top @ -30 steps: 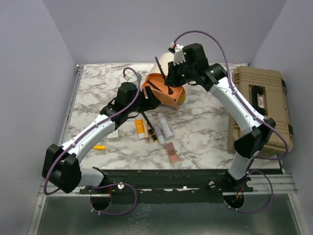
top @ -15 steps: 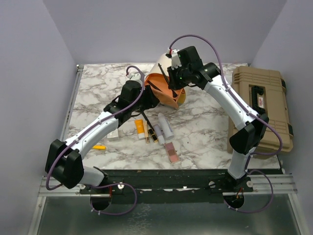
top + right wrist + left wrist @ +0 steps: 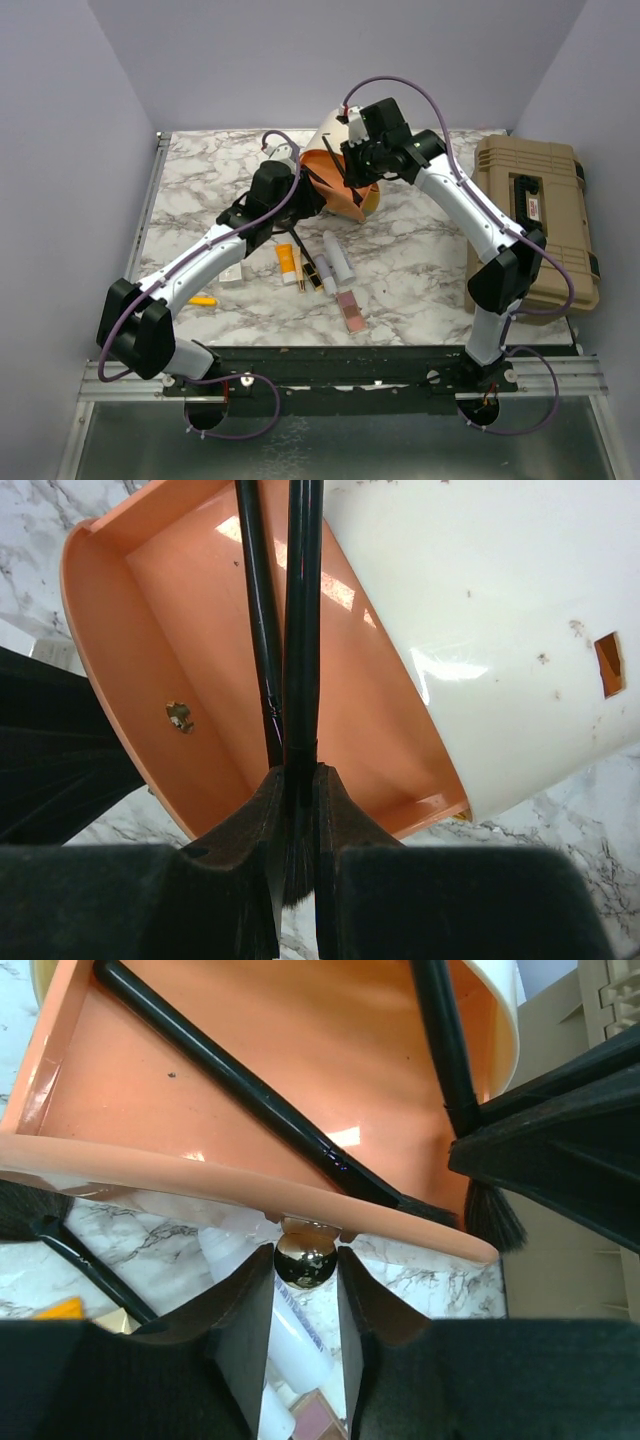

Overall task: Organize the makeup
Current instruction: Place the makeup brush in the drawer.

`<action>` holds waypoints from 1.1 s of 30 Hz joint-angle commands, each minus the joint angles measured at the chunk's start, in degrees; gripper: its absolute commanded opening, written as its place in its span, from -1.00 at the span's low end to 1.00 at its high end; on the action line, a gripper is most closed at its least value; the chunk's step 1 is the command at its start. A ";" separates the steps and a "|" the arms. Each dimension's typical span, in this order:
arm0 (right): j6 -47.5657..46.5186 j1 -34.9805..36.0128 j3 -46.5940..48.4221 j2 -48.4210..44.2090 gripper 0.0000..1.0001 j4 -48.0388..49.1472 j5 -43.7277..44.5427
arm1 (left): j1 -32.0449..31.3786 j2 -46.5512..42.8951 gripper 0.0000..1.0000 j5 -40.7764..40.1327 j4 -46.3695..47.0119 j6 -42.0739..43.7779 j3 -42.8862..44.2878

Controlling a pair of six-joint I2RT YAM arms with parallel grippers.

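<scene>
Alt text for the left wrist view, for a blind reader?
The left gripper's two black fingers grip a shiny round metal knob on the front lip of a glossy orange plastic tray. One long black makeup brush lies diagonally inside the tray; the right gripper holds a second black brush at the tray's right side, over a white marble tabletop.

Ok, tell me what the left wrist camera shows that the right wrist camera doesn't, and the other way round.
Only the left wrist view: the left gripper closed on the drawer's round metal knob, with white tubes and a pink palette on the marble below.
Only the right wrist view: the cream case side with its small rectangular cutout.
Both: the right gripper pinching a black brush, the orange drawer and a second black brush lying inside.
</scene>
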 commanded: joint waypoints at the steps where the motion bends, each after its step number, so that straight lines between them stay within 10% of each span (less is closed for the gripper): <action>1: -0.85 0.21 2.85 2.96 -0.94 -2.35 0.83 | -0.31 0.65 -0.41 0.49 1.64 1.06 0.63; 11: -0.72 0.21 3.57 3.09 -0.84 -2.03 -4.15 | -0.31 -0.61 -0.93 1.07 1.66 1.39 -0.31; 33: -2.41 0.25 5.12 4.47 -0.74 -3.85 -1.78 | -0.31 -0.52 -1.00 3.67 1.59 2.39 1.00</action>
